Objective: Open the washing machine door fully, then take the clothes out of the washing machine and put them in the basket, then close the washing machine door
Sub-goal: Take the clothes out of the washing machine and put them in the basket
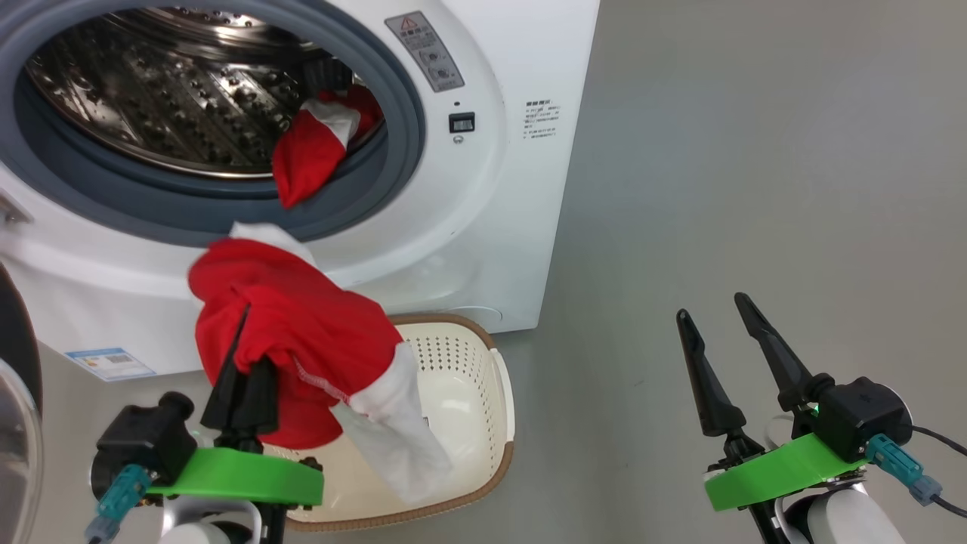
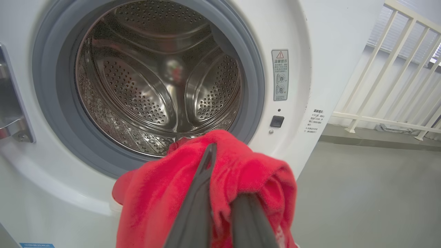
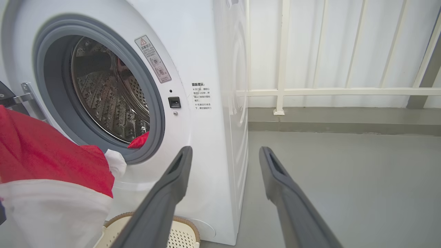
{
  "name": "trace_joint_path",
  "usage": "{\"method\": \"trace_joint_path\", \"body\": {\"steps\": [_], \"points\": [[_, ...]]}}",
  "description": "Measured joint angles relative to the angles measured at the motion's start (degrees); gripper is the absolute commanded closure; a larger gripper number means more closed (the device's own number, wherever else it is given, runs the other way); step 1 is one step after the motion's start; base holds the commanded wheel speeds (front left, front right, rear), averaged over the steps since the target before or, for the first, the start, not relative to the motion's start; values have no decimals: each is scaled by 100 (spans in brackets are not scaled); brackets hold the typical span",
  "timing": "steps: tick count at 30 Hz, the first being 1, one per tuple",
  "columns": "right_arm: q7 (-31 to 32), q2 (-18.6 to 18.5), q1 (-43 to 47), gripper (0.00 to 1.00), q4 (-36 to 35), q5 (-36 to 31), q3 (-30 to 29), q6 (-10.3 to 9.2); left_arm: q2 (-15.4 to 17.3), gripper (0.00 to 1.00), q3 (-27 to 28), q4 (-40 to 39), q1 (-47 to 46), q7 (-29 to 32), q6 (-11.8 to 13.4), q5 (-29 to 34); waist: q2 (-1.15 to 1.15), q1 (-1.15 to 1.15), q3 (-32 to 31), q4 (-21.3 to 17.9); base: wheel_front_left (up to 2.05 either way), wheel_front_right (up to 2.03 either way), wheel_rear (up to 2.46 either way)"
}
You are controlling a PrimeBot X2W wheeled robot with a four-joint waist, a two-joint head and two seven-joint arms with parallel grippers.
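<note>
**Grey floor point(image 1: 755, 189), open washer: one red piece out, one in the drum**

The bare floor runs back to a white railing point(image 3: 282, 69) along the wall.

The clothes point(image 1: 302, 332) are soft red fabric with white parts, in two pieces. The held piece point(image 2: 165, 193) hangs at the lower left of the head view, draped over the left gripper point(image 1: 249, 355). That gripper's fingers are pressed together on a bunch of the fabric. The piece's white end dangles into the top of the basket point(image 1: 506, 393), which sits on the floor just in front of the washing machine point(image 1: 483, 227).

The second piece point(image 1: 310, 151) lies at the lower right of the drum point(image 1: 151, 98), spilling over the grey rubber ring point(image 1: 378, 204).

This fabric looks light and limp, with a fleecy face that should not slip. It will sag and trail from wherever it is pinched, and a trailing end could catch on the ring. A thick gathered fold is the better hold, since a thin edge would let most of the fabric swing free. Nothing about it looks fragile, so a firm squeeze is safe.

The door point(image 1: 19, 355) stands swung open at the far left edge of the head view.

At the lower right, the right gripper point(image 1: 712, 306) is over bare floor with its fingers spread and nothing between them. It is well apart from the machine.
</note>
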Motion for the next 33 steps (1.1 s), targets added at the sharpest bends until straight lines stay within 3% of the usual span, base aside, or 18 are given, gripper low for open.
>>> {"method": "trace_joint_path", "body": {"steps": [7, 18, 33], "points": [[0, 1, -5, 0, 2, -1, 64, 0, -27, 100, -66, 527, -142, -1, 78, -152, 0, 0, 193, -25, 0, 0, 0], [0, 1, -211, 0, 57, -1, 167, 0, -67, 100, -155, 2337, -1035, -142, 84, -389, 0, 0, 675, -125, 0, 0, 0], [0, 0, -469, 0, 81, 57, 294, 0, -76, 100, -155, 4936, -2315, -16, -254, -550, 0, 0, 1335, -402, 0, 0, 0]]}}
